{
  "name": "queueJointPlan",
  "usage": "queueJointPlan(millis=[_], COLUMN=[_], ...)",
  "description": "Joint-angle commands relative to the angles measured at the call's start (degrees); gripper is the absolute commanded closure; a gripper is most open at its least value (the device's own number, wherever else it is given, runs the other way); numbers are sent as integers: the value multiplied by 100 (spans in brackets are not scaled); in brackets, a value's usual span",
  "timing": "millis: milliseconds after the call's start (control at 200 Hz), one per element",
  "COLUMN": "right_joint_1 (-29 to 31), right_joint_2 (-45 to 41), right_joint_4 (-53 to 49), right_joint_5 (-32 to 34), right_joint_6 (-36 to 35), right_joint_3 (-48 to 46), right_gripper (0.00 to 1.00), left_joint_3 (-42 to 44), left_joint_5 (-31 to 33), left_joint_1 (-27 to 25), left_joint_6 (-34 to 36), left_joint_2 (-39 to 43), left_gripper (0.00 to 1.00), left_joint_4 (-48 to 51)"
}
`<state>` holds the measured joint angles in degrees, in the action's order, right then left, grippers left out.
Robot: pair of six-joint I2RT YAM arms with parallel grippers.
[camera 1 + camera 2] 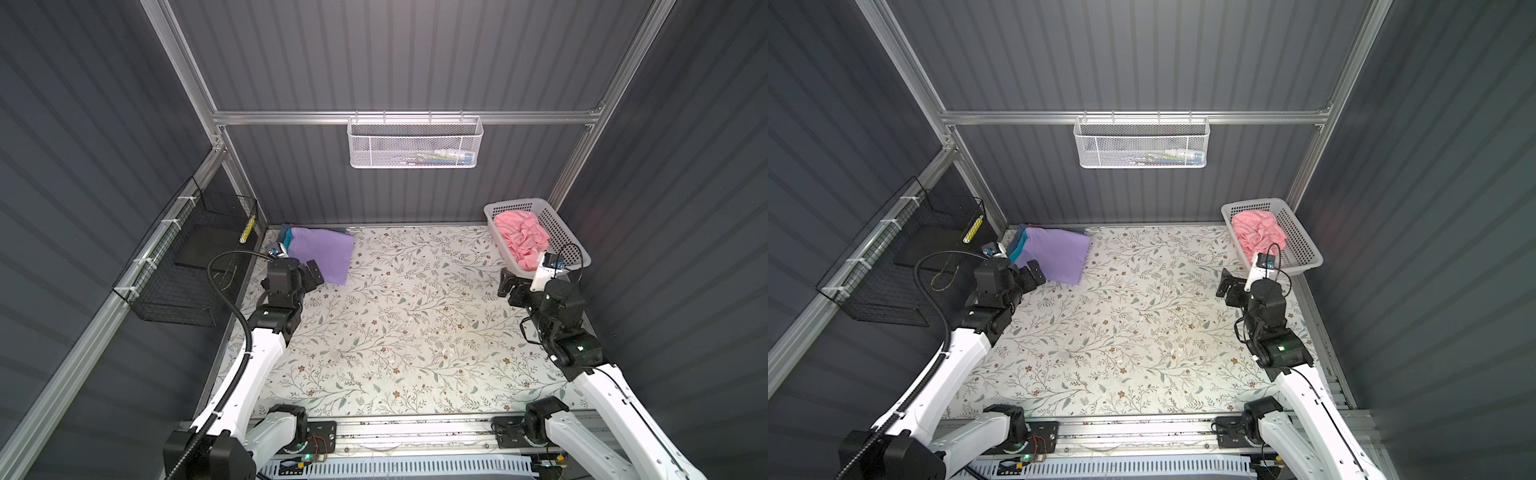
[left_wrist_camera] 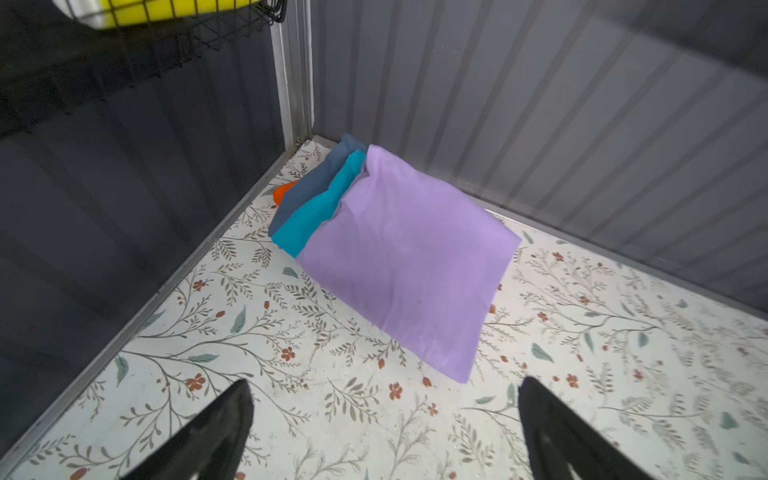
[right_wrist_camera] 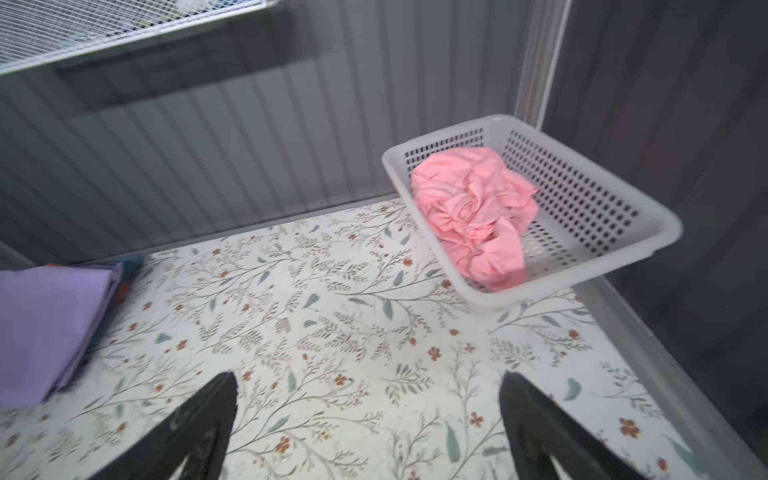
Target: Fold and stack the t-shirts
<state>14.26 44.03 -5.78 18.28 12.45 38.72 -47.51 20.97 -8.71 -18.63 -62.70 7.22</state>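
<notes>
We see left gripper (image 2: 384, 386) wide, empty, near the stack | right gripper (image 3: 368, 374) wide, empty, near white basket (image 3: 602, 216) | lavender tee (image 2: 407, 257) tops teal tee (image 2: 320, 212), blue-grey tee (image 2: 316, 183), orange tee (image 2: 284, 192), far left corner | pink tee (image 3: 473, 212) crumpled in the basket, far right

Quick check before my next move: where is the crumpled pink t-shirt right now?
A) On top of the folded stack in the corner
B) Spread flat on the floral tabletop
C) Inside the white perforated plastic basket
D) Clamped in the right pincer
C: the crumpled pink t-shirt lies bunched inside the white perforated plastic basket, and the right pincer is open and empty, short of it.
</notes>
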Motion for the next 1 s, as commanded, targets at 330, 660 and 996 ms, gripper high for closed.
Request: queueJointPlan(millis=[330, 660, 996], right_joint_1=[-11, -267, -1730], right_joint_2=[269, 1963, 3794], right_joint_4=[2191, 4070, 4747], right_joint_5=[42, 519, -1630], right_joint_6=[-1324, -1359, -891], right_joint_3=[-1863, -2218, -1304], right_gripper=[1, 1, 1], left_joint_3=[1361, 1677, 2701], left_joint_5=[-32, 1043, -106], left_joint_1=[-25, -17, 344], left_joint_6=[493, 865, 1631], left_joint_2=[-529, -2609, -3343], left_gripper=[0, 0, 0], left_joint_4=[-2167, -3832, -6793])
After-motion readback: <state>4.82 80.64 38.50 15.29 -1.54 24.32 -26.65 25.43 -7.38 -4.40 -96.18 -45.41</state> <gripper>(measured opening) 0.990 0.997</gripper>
